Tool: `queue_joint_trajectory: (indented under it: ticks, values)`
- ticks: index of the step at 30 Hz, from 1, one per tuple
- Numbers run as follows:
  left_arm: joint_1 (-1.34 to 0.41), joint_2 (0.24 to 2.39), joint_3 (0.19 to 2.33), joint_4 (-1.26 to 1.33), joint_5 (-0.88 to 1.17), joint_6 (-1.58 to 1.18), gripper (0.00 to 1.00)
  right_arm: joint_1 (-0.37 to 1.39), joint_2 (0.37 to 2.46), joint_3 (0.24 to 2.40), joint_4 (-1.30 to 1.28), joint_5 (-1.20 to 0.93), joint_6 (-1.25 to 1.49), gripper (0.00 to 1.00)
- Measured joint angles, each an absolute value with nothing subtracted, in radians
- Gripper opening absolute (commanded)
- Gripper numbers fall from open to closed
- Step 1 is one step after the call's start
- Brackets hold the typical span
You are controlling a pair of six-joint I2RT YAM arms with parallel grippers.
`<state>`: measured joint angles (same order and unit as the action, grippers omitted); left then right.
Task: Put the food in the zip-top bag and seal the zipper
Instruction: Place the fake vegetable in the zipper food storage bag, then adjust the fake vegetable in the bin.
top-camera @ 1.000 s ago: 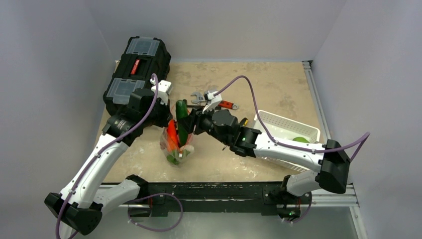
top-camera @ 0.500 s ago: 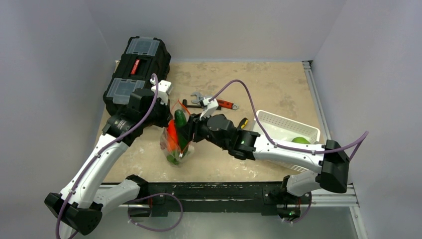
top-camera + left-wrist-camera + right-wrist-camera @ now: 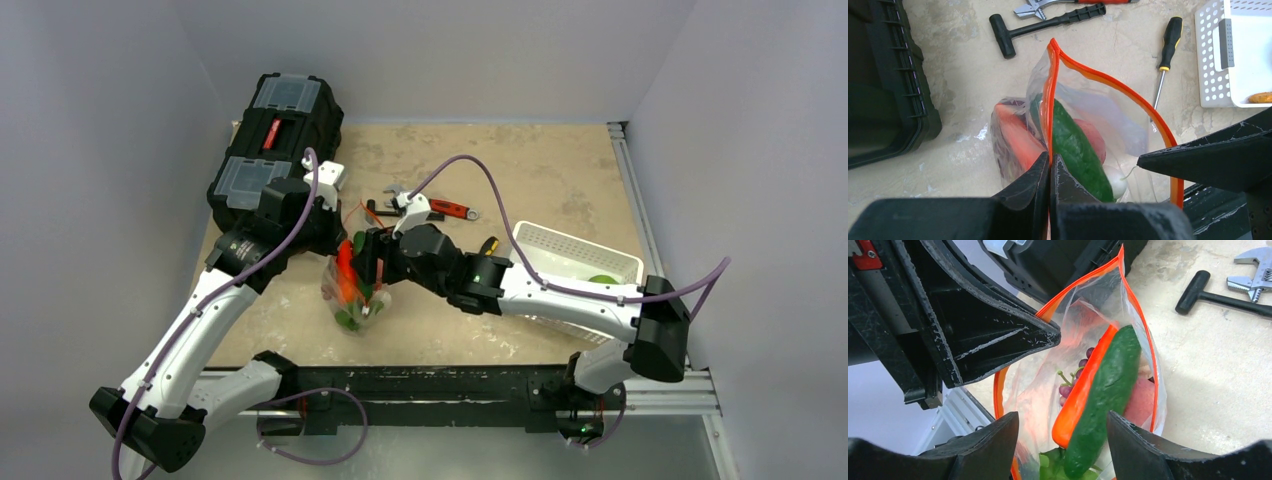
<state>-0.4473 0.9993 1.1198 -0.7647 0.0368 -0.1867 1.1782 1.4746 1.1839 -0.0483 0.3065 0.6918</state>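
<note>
The clear zip-top bag (image 3: 350,290) stands open at table centre-left. Its orange-red zipper (image 3: 1108,82) forms a wide loop. My left gripper (image 3: 1050,160) is shut on the zipper edge at the left side of the mouth and holds it up. Inside lie a green cucumber (image 3: 1105,395), an orange carrot (image 3: 1083,390), dark red grapes (image 3: 1068,387), leafy greens (image 3: 1048,462), a red piece (image 3: 1143,400) and a white radish (image 3: 1117,181). My right gripper (image 3: 1063,432) is open just above the mouth, jaws wide on either side of the cucumber's end. The white slider shows at the near end of the zipper.
A black toolbox (image 3: 275,135) sits at the back left, close behind the left arm. A red-handled wrench (image 3: 440,207), a black T-handle tool (image 3: 1048,22) and a screwdriver (image 3: 1168,42) lie behind the bag. A white slotted basket (image 3: 575,265) at the right holds a green item (image 3: 603,281).
My right gripper moved slightly lower over the bag mouth. The cucumber, which stood tall above the bag, now stands lower inside it with the jaws apart around it.
</note>
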Motion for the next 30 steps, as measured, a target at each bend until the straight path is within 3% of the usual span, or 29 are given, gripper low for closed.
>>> queue_joint_trajectory:
  ticks: [12,30]
  values:
    - [-0.447,0.999,1.120,-0.765,0.037,-0.187,0.00,1.178,1.423,1.196,-0.105,0.340,0.646,0.68]
    - [-0.447,1.000,1.120,-0.767,0.038,-0.187,0.00,1.180,0.926,0.992,-0.419,0.706,0.604,0.86]
